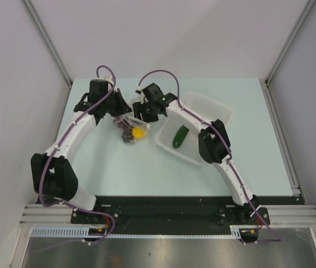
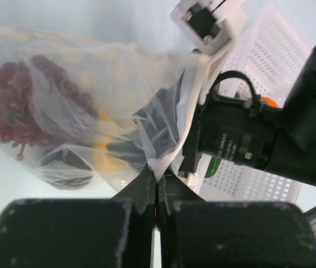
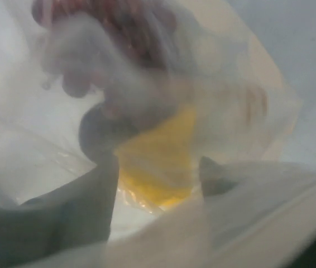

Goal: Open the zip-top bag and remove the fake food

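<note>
Zip-top bag point(image 1: 129, 127) on counter point(image 1: 147, 173) beside white basket point(image 1: 214, 109), left gripper point(image 2: 157, 181) jaws pressed together pinching its rim, right gripper point(image 3: 158, 173) jaws spread inside its mouth, grape bunch point(image 2: 13, 100) and yellow fruit point(image 1: 139, 133) inside bag, cucumber point(image 1: 180, 137) in basket

Blurred bag point(image 3: 247, 111) plastic is filling the view; yellow fruit point(image 3: 158, 162) is showing through it, grapes point(image 3: 108, 22) lying above, dark fruit point(image 3: 96, 134) beside.
</note>
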Available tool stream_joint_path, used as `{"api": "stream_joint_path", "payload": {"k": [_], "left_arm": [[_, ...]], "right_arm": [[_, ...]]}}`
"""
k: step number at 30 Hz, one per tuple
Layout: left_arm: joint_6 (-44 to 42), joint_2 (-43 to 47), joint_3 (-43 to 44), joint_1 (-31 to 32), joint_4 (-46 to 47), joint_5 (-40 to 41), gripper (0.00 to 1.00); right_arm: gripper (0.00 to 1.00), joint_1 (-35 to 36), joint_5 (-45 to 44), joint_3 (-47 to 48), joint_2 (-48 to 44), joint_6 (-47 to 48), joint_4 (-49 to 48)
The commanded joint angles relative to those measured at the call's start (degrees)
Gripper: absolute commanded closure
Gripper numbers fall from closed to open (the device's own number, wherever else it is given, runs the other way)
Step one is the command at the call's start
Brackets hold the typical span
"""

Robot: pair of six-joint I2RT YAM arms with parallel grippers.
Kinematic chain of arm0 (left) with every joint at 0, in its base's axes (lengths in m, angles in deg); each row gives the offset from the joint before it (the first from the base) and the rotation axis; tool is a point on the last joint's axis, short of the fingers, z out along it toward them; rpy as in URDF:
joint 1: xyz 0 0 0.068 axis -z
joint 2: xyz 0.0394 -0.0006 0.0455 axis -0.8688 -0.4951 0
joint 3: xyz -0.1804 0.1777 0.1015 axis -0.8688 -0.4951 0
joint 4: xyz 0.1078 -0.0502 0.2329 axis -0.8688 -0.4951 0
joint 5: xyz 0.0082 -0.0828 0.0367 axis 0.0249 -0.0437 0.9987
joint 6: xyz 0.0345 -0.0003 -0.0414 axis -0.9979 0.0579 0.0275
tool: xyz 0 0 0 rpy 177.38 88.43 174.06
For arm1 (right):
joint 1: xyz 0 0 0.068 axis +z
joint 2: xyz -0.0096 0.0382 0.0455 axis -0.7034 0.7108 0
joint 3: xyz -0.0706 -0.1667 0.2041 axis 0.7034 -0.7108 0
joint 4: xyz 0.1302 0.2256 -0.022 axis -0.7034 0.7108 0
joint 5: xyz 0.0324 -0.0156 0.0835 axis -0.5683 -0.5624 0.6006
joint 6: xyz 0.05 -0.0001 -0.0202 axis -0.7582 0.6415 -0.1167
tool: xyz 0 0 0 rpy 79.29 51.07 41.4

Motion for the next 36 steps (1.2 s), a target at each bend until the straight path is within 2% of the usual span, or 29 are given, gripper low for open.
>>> {"api": "stream_joint_path", "payload": {"k": [1,5,9,13,16,25,28,29,31,36], "left_arm": [[-0.65,-1.25,3.81,0.07,2.20,-1.45,1.00],[-1.53,-2.83,7.06,-0.11,0.88,-1.37,1.00],[-1.10,-4.33,9.87,-0.02,0.44,-2.76,1.00],[0.84,-4.60,10.76,-0.02,2.01,-5.23,1.00],[1.98,-3.98,10.76,0.24,2.81,-6.29,1.00],[2.25,-2.75,6.55,0.95,3.34,-7.17,1.00],[2.59,-3.01,5.31,0.95,4.04,-7.78,1.00],[2.86,-3.10,5.13,0.95,4.21,-7.96,1.00],[3.47,-3.37,4.78,1.04,4.65,-8.57,1.00],[3.57,-3.19,4.34,1.21,4.83,-8.31,1.00]], "right_arm": [[0.33,0.12,2.18,-1.42,-1.22,2.14,2.24],[0.32,0.20,4.37,-1.85,-0.52,2.84,2.60],[0.22,0.12,6.66,-1.86,-0.43,2.93,1.46],[0.22,-0.41,11.91,-3.34,-1.21,2.76,0.40],[0.26,-0.59,16.23,-7.65,-3.49,2.84,-4.07],[0.22,-0.50,17.04,-8.62,-0.78,1.18,-8.55],[0.24,-0.50,16.43,-8.98,0.27,-0.49,-11.02],[0.31,-0.50,16.33,-9.06,0.62,-0.93,-11.72],[0.37,-0.67,16.68,-9.07,1.41,-2.86,-13.65],[0.41,-0.59,19.49,-9.42,1.51,-4.63,-16.21]]}}
